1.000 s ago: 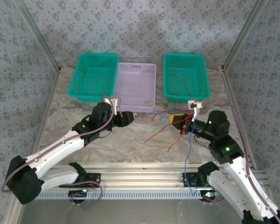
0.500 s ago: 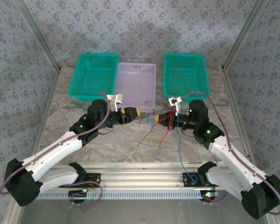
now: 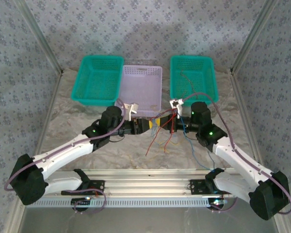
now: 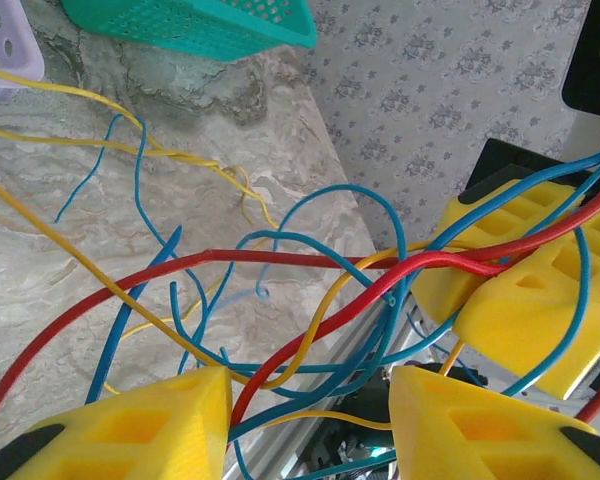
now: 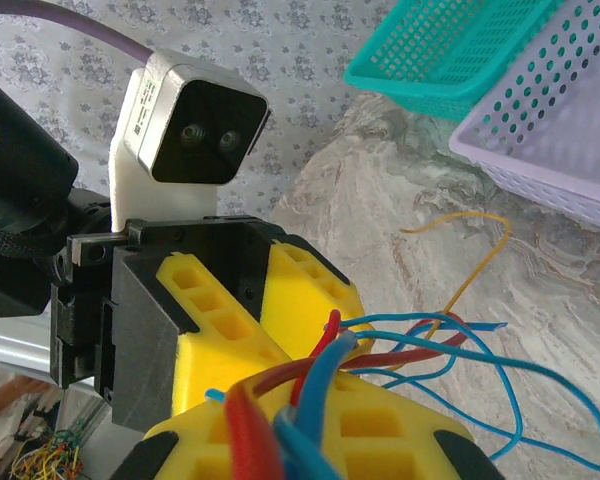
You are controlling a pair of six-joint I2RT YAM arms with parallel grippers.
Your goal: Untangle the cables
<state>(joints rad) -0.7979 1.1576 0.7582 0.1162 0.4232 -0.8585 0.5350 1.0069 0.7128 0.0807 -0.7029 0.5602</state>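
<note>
The cables [image 3: 161,138], a tangle of thin red, blue and yellow wires, hang and trail onto the table between the two arms. My right gripper [image 3: 167,123] is shut on a bunch of red and blue cables [image 5: 280,420]; in the left wrist view its yellow fingers [image 4: 525,300] pinch them. My left gripper [image 3: 149,125] faces it almost tip to tip. Its jaws stand apart, with red, blue and yellow cables [image 4: 300,340] running through the gap between the fingers [image 4: 140,425]. The right wrist view has the left gripper [image 5: 265,300] just behind the held bunch.
At the back stand a teal basket [image 3: 85,92], a purple basket [image 3: 141,109] and a second teal basket [image 3: 211,80] with a few thin wires [image 3: 188,83] in it. The aluminium rail [image 3: 145,187] runs along the near edge. Walls close both sides.
Both grippers have come together at the table's middle. The right arm swung left with its bunch of cables, and the left gripper's jaws have narrowed around the strands.
</note>
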